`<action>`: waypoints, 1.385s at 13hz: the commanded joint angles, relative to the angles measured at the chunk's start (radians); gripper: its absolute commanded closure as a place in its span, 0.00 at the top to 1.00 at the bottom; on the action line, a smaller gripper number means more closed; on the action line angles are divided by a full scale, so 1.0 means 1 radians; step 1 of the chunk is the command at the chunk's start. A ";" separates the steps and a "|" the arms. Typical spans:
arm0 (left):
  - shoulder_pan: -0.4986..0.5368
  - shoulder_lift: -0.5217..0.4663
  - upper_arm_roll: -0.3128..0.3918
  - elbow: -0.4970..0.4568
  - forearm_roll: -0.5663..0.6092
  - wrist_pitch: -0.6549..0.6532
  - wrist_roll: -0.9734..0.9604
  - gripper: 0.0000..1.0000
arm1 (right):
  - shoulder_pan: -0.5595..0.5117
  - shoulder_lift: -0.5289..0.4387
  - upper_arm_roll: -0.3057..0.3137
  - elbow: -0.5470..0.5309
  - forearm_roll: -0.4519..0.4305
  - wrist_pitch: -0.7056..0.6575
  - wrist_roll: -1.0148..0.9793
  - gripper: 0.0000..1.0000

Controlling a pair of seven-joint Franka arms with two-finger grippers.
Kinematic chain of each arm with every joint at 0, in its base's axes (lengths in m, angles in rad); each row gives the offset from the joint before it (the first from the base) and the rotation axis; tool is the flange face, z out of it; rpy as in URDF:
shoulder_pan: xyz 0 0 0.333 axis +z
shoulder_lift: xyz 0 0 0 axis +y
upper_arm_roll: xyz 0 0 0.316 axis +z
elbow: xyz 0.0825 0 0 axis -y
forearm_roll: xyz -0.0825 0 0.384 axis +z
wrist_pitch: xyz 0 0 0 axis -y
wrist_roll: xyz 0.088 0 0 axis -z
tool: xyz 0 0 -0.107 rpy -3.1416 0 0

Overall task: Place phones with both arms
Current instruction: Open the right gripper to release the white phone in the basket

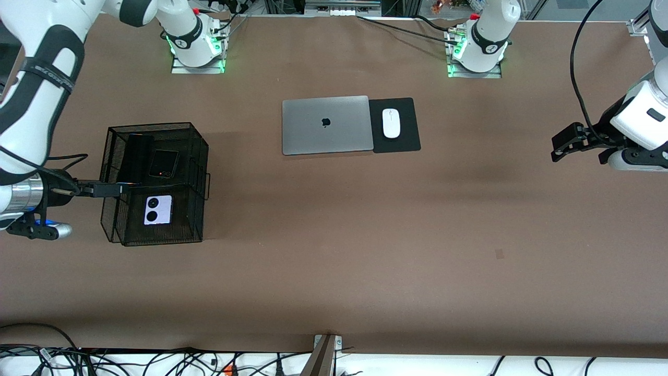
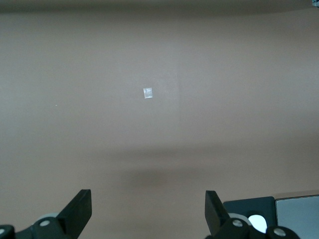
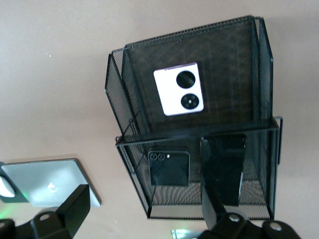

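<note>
Phones (image 3: 178, 92) in mesh basket (image 3: 261, 74) — lenses plain from right wrist

black mesh basket (image 1: 198, 156), lilac-white phone (image 1: 157, 210)

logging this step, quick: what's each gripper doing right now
Left gripper: open, empty, over bare table.
Right gripper: open, empty, over the mesh basket.

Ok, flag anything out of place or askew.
Nothing stands out. All three phones lie in the mesh basket: lilac one in the nearer compartment, flip phone and black slab in the farther. Laptop and mouse sit square.
</note>
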 commanded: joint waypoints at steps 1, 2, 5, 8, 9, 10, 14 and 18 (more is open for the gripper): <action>-0.006 -0.005 0.006 -0.002 -0.003 -0.008 0.010 1.00 | -0.092 -0.038 0.159 0.092 -0.111 -0.063 0.094 0.99; -0.006 -0.001 0.004 0.001 -0.003 -0.002 0.010 1.00 | -0.135 -0.072 0.263 0.092 -0.183 -0.063 0.140 0.99; -0.006 -0.004 0.004 0.004 -0.006 -0.002 0.007 1.00 | -0.340 -0.175 0.722 0.085 -0.500 -0.059 0.258 0.99; -0.006 -0.004 0.000 0.004 -0.009 -0.002 0.005 1.00 | -0.430 -0.248 0.897 0.001 -0.618 -0.022 0.279 0.99; -0.006 -0.004 -0.002 0.006 -0.009 -0.002 0.005 1.00 | -0.433 -0.302 0.899 -0.083 -0.618 0.036 0.277 0.99; -0.006 -0.004 -0.002 0.006 -0.009 -0.003 0.005 1.00 | -0.434 -0.374 0.899 -0.199 -0.621 0.120 0.277 0.99; -0.006 -0.008 -0.003 0.006 -0.012 -0.007 -0.005 1.00 | -0.447 -0.618 0.920 -0.616 -0.621 0.473 0.263 0.99; -0.006 -0.008 -0.003 0.006 -0.012 -0.008 -0.005 1.00 | -0.448 -0.752 0.923 -0.846 -0.624 0.693 0.182 0.99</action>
